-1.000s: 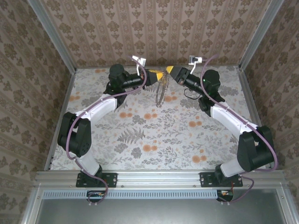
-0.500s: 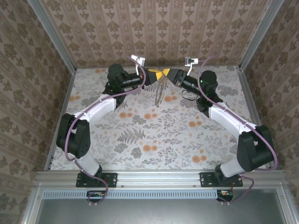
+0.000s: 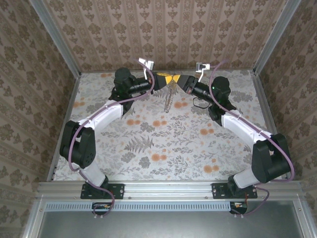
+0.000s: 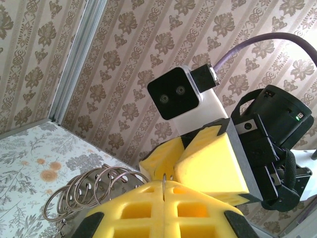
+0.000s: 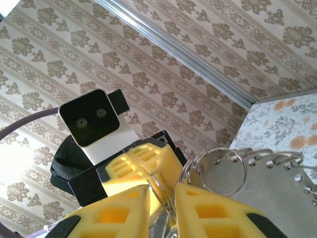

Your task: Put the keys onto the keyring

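At the back middle of the table my two grippers meet tip to tip above the floral top. My left gripper (image 3: 170, 79) (image 4: 163, 188) is shut on the thin wire of the keyring (image 4: 129, 172). Its coils and hanging metal pieces dangle below as a bunch (image 3: 168, 97). My right gripper (image 3: 180, 80) (image 5: 162, 192) faces it, its yellow fingers (image 5: 213, 213) narrowly apart. Nothing is gripped between them. The ring wire (image 5: 218, 148) passes through that gap and loops out to the right.
Flat silver pieces with punched holes (image 5: 277, 193) hang on the coils beside my right fingers. Patterned walls close in the table (image 3: 163, 144) at the back and on both sides. Both arms stretch from the near rail toward the back wall.
My right gripper has slid left until its tips meet the left gripper's, and its jaws have narrowed. The hanging bunch has turned more edge-on. The left arm has barely moved.
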Robot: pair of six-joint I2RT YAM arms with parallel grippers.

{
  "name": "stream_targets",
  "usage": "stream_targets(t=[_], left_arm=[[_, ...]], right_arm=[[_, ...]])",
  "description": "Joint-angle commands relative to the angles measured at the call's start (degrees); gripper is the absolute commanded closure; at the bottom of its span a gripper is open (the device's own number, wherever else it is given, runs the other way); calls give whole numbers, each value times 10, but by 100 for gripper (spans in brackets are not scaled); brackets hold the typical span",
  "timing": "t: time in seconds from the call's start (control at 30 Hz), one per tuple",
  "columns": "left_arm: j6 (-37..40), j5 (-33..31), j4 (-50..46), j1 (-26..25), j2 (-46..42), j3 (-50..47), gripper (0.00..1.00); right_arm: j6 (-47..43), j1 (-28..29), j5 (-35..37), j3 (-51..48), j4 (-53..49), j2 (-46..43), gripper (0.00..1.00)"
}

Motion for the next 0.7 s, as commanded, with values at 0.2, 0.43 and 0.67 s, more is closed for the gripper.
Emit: stream_targets(t=[0.2,0.43,0.67], left_arm=[[10,-13,10,1,-24,11,100],[8,-15,11,-3,-25,8,100],[5,-15,12,-8,-25,5,100]], right_arm=[[-10,6,-3,-3,9,-18,78],[4,12,-2,12,29,4,81],[18,14,4,24,48,23,80]])
